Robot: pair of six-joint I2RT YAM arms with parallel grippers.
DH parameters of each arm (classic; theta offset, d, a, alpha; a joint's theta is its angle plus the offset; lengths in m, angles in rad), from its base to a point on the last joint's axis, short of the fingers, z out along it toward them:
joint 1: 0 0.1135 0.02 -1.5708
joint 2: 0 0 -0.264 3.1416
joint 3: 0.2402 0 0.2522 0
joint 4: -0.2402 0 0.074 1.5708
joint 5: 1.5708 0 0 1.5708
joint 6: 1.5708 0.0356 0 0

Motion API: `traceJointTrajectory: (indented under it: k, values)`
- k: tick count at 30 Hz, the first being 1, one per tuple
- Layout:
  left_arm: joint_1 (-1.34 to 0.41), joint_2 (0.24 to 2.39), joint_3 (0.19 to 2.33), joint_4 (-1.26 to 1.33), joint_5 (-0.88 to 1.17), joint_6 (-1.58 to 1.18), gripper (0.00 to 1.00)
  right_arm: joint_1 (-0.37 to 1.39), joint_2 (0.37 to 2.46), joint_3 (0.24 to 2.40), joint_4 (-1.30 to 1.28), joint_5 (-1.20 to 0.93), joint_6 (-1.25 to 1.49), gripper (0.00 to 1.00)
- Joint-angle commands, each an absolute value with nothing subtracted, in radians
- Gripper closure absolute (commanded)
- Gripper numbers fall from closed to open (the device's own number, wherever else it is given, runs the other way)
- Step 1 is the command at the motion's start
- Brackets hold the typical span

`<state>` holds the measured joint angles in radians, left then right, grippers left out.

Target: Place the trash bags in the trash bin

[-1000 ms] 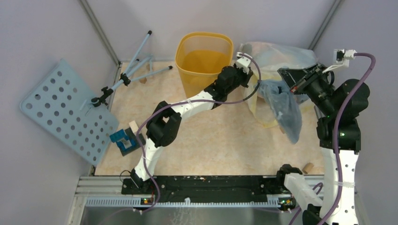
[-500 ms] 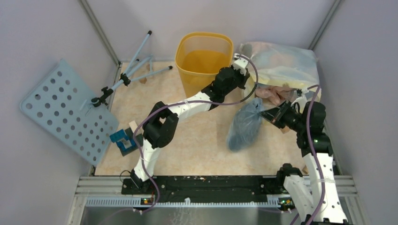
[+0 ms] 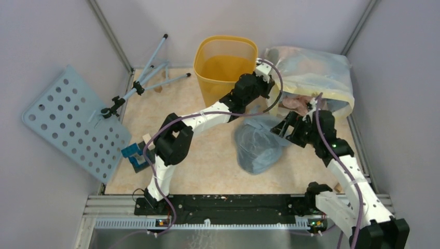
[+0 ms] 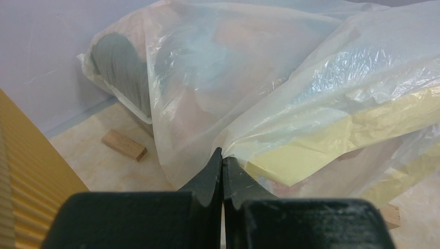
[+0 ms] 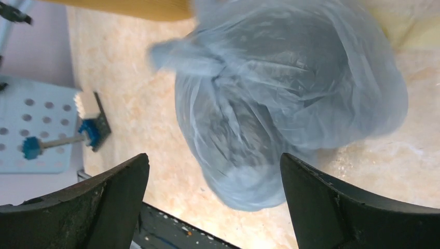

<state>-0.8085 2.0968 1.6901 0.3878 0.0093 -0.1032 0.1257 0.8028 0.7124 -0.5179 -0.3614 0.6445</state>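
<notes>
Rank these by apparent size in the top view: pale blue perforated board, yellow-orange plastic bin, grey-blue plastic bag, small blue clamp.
Pale blue perforated board
Yellow-orange plastic bin
Grey-blue plastic bag
Small blue clamp
The bin's tall rim sits nearer the camera.

In the top view the grey-blue bag (image 3: 258, 147) lies right of centre, blocking the table (image 3: 207, 166) there. The whitish-yellow sack (image 3: 316, 72) fills the upper right, just beside the trash bin (image 3: 226, 61). Bare table is open at lower centre; a tripod (image 3: 150, 78) crowds the upper left.
</notes>
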Motion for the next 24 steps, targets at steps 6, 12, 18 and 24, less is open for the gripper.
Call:
traceJointTrajectory:
  k: [6, 12, 18, 24]
  values:
    - [-0.793, 2.018, 1.675, 0.418, 0.048, -0.11, 1.0, 0.367, 0.995, 0.686, -0.357, -0.019, 0.643, 0.04]
    - [-0.788, 2.015, 1.667, 0.42, 0.052, -0.101, 1.0, 0.437, 1.074, 0.622, -0.313, 0.069, 0.663, 0.03]
    - [-0.785, 2.026, 1.671, 0.422, 0.063, -0.106, 1.0, 0.459, 1.158, 0.582, -0.281, 0.123, 0.643, 0.07]
    - [-0.781, 2.028, 1.67, 0.415, 0.058, -0.101, 1.0, 0.459, 1.155, 0.583, -0.281, 0.072, 0.616, 0.74]
